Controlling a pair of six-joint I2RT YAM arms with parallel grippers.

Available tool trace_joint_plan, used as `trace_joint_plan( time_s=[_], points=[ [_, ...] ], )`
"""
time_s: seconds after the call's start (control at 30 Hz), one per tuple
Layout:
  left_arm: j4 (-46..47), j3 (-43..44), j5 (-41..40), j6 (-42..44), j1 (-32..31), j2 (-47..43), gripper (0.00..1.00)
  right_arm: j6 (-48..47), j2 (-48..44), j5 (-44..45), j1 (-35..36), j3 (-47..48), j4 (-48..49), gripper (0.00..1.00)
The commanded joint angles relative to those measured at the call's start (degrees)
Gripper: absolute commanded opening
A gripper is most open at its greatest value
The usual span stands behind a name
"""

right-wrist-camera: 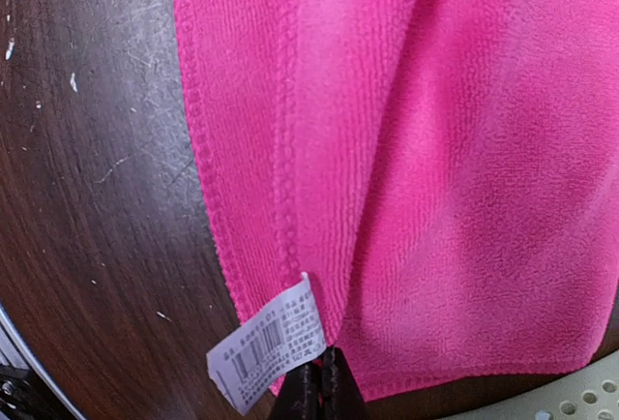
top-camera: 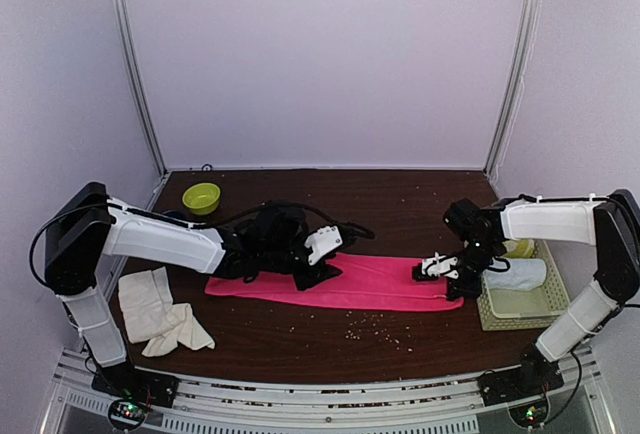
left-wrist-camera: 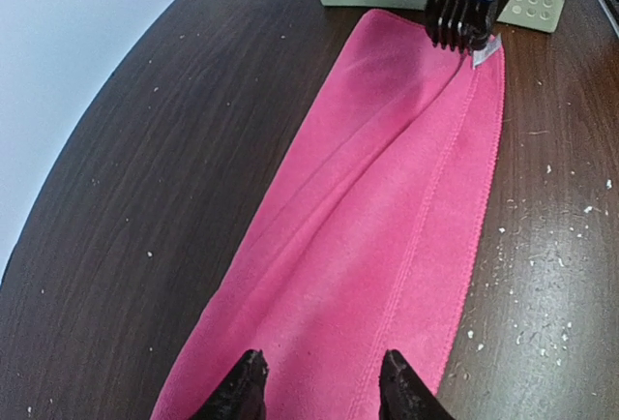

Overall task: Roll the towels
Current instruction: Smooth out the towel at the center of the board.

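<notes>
Lying flat as a long folded strip across the table [top-camera: 300, 349], pink towel [top-camera: 370, 282], right gripper [right-wrist-camera: 319, 381] pinched tight on its 3 o'clock hem beside the white label [right-wrist-camera: 266, 352], left gripper [left-wrist-camera: 319, 386] jaws apart over its middle, cream towel [top-camera: 160, 309] crumpled at 8 o'clock

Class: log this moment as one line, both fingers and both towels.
pink towel: flat, unrolled | left fingers: open over its middle | right fingers: shut on its tagged corner | cream towel: crumpled, untouched
</notes>
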Motion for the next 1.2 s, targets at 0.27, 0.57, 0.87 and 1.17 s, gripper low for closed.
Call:
trace_joint_plan(
  time_s=[0.27, 0.57, 0.87, 1.17],
  points=[
    [7.23, 2.9, -2.7, 14.47, -6.78, 7.99, 0.37, 0.39, -7.41, -3.63, -2.44, 2.59, -1.84, 0.0],
    [17.4, 3.3, -18.43, 18.69, -11.63, 14.39, 0.36, 0.51, -7.48, -4.75, -3.34, 2.79, -1.9, 0.0],
    [19.98, 3.88, -22.61, 20.34, -11.87, 17.45, 0.34, 0.35, -7.8, -5.11, -4.06, 3.0, -2.45, 0.0],
    [18.79, 6.9, -22.12, 21.04, -11.85, 21.0, 0.33, 0.57, -7.92, -5.55, -4.94, 3.22, -2.37, 0.0]
  ],
)
